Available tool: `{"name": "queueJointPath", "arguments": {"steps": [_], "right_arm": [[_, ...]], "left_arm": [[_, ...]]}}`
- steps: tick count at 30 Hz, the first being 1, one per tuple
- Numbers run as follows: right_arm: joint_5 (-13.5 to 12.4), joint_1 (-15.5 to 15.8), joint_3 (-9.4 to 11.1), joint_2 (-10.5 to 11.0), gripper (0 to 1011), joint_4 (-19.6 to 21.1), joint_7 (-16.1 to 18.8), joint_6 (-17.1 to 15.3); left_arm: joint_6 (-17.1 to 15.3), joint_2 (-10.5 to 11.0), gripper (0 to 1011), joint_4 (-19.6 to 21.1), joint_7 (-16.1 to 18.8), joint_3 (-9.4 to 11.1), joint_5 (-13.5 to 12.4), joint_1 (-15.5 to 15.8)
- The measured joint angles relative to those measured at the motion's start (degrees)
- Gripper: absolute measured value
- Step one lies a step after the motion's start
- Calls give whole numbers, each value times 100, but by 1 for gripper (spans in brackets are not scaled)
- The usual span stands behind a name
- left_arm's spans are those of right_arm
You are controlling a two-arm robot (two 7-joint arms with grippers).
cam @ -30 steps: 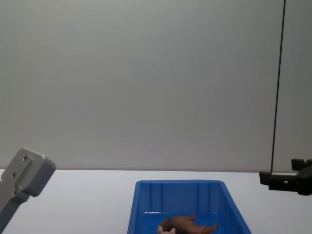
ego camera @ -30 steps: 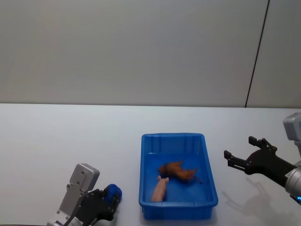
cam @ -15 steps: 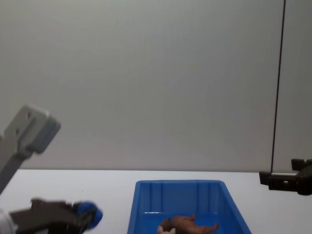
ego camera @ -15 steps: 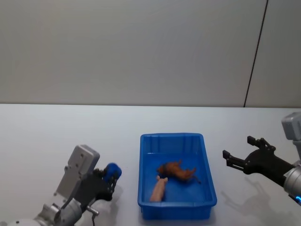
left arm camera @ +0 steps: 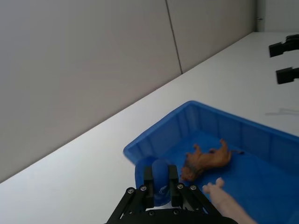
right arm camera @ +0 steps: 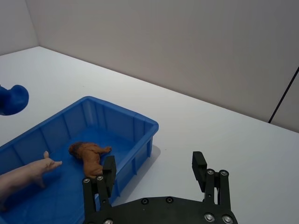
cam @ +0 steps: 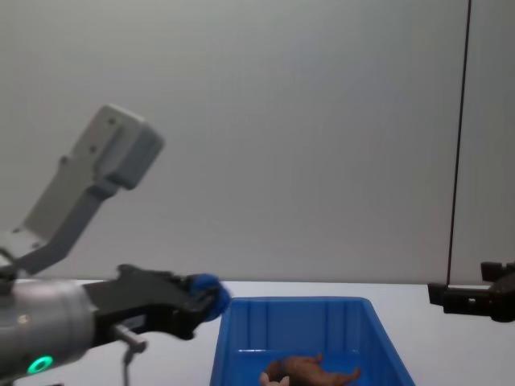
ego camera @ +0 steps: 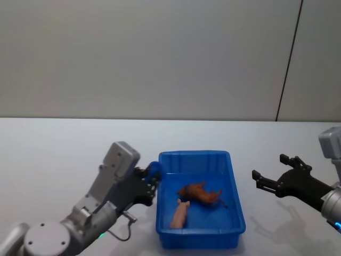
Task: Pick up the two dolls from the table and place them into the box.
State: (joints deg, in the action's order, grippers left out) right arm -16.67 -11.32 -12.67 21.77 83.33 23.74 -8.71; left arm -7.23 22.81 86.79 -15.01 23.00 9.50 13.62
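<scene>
Dolls, one reddish-brown [ego camera: 201,193] and one pale peach-pink [ego camera: 180,215], lie inside the blue box [ego camera: 230,186] on the white table [ego camera: 64,149]. Left gripper [ego camera: 150,179] pinches a small blue object [ego camera: 154,170] at the box's left rim. Right gripper [ego camera: 270,173] hangs spread, holding nothing, right of the box.

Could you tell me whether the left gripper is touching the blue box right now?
Cannot tell. In the head view the left gripper, shut on a small blue object, overlaps the box rim; no view plainly shows contact or gap.

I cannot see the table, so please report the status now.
Left gripper shut on blue toy, over box rim. Right gripper open, beside box. Brown doll, pink doll inside. Nothing blocking.
</scene>
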Motion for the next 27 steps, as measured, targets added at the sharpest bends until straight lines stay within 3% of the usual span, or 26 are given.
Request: {"name": "queueJointPath", "arguments": {"steps": [3, 6, 16, 27], "right_arm": [[0, 0, 0, 0, 1001, 0, 0, 0], [0, 0, 0, 0, 1001, 0, 0, 0], [0, 0, 0, 0, 1001, 0, 0, 0], [0, 0, 0, 0, 1001, 0, 0, 0]], "left_arm": [[28, -106, 182, -78, -110, 44, -54, 104], [103, -268, 262, -215, -292, 115, -139, 251], [390, -581, 599, -490, -540, 257, -255, 520], [619, -516, 921, -233, -295, 272, -228, 369]]}}
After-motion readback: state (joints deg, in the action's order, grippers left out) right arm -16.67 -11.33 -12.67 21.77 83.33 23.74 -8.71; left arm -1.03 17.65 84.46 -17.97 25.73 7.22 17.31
